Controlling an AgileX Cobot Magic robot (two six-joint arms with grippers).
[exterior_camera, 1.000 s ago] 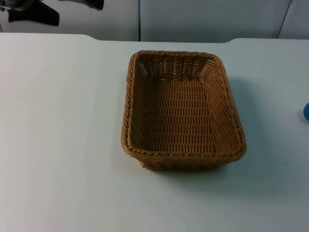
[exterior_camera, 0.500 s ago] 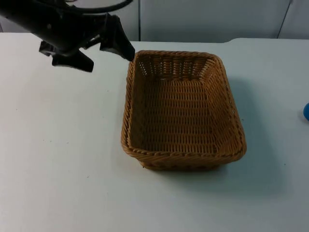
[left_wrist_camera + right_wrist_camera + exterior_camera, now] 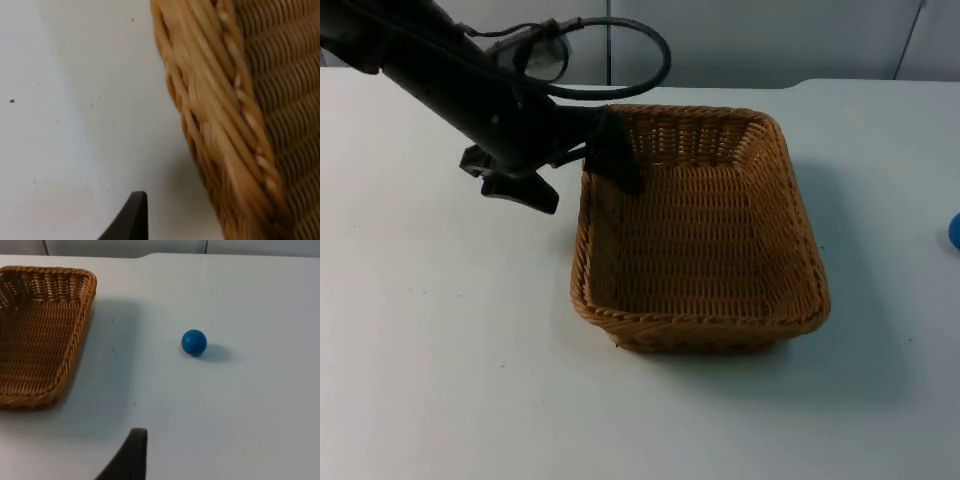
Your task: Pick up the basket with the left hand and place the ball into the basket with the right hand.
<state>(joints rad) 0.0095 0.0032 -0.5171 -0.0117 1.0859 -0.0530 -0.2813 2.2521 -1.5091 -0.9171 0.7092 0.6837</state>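
In the top view, the left gripper (image 3: 578, 178) is reaching down and rightward from where it hung half a second ago, beside the basket's far left corner; it is now straddling the left rim of the wicker basket (image 3: 720, 230) near that corner, its fingers spread, one finger (image 3: 616, 160) lying inside the wall and the other (image 3: 520, 190) outside over the table. The basket itself is sitting where it was, flat on the white table (image 3: 430, 350), which is running back to the grey partition wall (image 3: 750, 40). The blue ball (image 3: 954, 231) is lying at the picture's right edge, well apart from the basket. In the left wrist view, the braided rim of the basket (image 3: 225, 120) is passing close by, with bare white table beside it. In the right wrist view, the right arm is waiting above the table; its gripper is spread. The ball (image 3: 194, 342) is resting on the table, apart from the basket (image 3: 40, 330).
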